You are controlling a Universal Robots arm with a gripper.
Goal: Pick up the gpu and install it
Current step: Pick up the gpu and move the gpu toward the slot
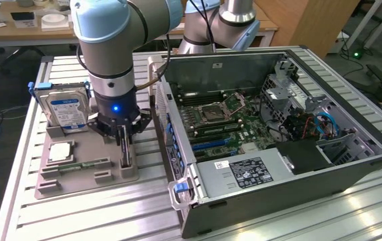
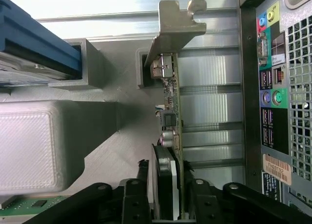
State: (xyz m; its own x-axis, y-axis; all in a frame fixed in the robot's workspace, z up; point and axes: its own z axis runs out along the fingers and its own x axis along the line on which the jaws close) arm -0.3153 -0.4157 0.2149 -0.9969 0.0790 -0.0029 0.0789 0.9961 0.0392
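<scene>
The gpu (image 1: 125,153) stands on edge in a slot of the grey holder (image 1: 104,178), at the side nearest the computer case. In the wrist view the gpu (image 2: 173,95) is a thin green card edge with a silvery metal bracket (image 2: 178,29) at its far end. My gripper (image 1: 125,138) hangs straight down over it. The gripper (image 2: 165,166) straddles the card, one black finger (image 2: 143,168) on each side, with narrow gaps still showing. Its jaws are open but drawn close around the card.
A hard drive (image 1: 67,110) with a blue-white label stands in the holder beside the arm, with a CPU (image 1: 60,150) and a memory stick (image 1: 77,164) lying in front. The open computer case (image 1: 352,150) with its motherboard (image 1: 224,120) lies at the exterior view's right, close by.
</scene>
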